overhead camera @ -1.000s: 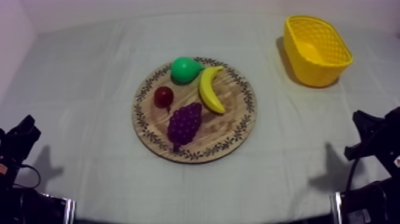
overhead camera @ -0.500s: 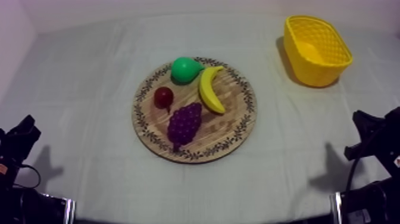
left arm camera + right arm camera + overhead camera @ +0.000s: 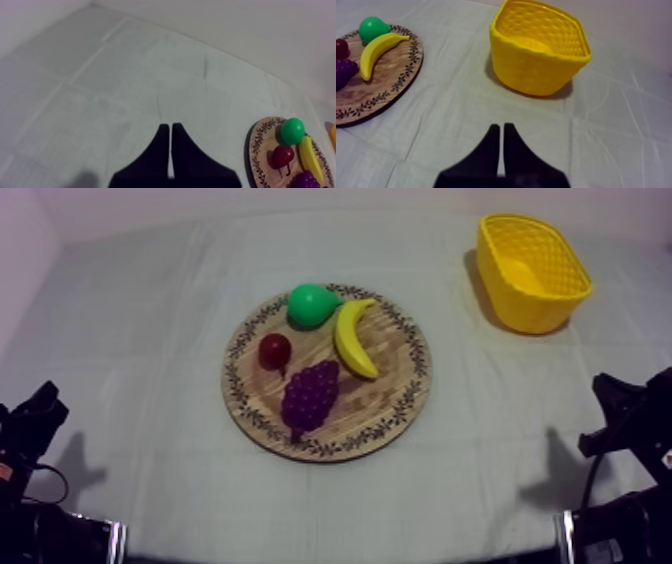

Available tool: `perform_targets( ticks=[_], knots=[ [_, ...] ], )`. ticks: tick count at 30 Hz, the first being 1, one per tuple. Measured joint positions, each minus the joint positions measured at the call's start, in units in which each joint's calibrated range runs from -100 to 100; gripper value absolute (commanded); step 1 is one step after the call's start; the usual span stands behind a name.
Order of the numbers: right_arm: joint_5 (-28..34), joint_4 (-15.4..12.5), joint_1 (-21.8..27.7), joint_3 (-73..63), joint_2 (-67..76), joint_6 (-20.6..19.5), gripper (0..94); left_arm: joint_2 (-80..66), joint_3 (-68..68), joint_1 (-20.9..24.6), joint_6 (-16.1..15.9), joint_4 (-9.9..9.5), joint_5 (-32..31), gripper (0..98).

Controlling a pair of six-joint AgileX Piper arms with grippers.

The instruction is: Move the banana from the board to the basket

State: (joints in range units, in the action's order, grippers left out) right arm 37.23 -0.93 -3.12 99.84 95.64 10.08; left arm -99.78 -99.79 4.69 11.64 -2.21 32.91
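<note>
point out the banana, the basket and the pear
banana (image 3: 347, 338), top view, middle of its curve
basket (image 3: 540, 313), top view, near outer wall
pear (image 3: 312, 304), top view, its round body

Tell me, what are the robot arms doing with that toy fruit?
Nothing yet. The left gripper and the right gripper are both shut on nothing, low at their sides of the table. The banana lies on the wooden board with the pear, the grapes and the small red fruit. The yellow basket stands on the right side, empty.
</note>
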Motion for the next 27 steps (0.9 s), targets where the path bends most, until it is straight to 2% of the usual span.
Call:
perform_targets(
  ticks=[16, 27],
  knots=[
    [0.0, 0.0, 0.0, 0.0, 0.0, -0.2, 0.6, 0.0, 0.0, 0.0, 0.0, 0.00, 0.0, 0.1],
    [0.0, 0.0, 0.0, 0.0, 0.0, -1.8, 0.6, 0.0, 0.0, 0.0, 0.0, 0.00, 0.0, 0.1]
  ],
)
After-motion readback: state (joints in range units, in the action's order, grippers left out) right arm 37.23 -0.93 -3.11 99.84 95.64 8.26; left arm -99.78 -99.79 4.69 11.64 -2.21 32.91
